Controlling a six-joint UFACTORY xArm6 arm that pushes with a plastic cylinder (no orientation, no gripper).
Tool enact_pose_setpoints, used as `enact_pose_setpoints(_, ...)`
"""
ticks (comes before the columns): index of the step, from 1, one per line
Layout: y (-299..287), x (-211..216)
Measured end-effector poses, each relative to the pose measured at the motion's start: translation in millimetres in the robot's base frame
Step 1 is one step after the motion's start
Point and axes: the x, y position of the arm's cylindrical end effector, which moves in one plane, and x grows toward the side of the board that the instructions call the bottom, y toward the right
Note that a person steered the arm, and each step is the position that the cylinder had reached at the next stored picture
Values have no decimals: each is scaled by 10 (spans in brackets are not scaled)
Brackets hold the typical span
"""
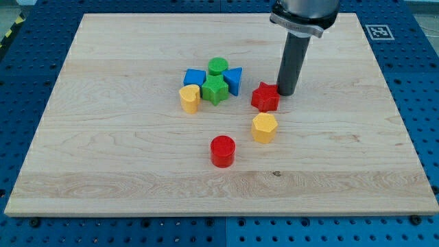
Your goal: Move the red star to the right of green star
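The red star (265,97) lies on the wooden board (103,137), right of the board's middle. The green star (215,89) lies to its left, with the blue triangle (233,80) between them. My tip (286,92) rests on the board just to the right of the red star, touching or almost touching its right edge. The rod rises from there to the view's top.
A green cylinder (218,66) and a blue cube (195,77) lie just above and left of the green star. A yellow heart (190,98) sits at its left. A yellow hexagon (264,127) lies below the red star. A red cylinder (222,151) lies lower left.
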Motion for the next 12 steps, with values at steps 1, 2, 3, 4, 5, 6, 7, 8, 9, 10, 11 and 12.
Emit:
enact_pose_setpoints(1, -41, -31)
enact_pose_setpoints(2, -92, -24)
enact_pose_setpoints(3, -6, 142)
enact_pose_setpoints(4, 190, 499)
enact_pose_setpoints(5, 329, 738)
enact_pose_setpoints(6, 427, 826)
enact_pose_setpoints(7, 269, 826)
enact_pose_setpoints(8, 52, 737)
enact_pose_setpoints(9, -140, 543)
enact_pose_setpoints(10, -212, 315)
enact_pose_setpoints(11, -213, 119)
enact_pose_setpoints(12, -267, 61)
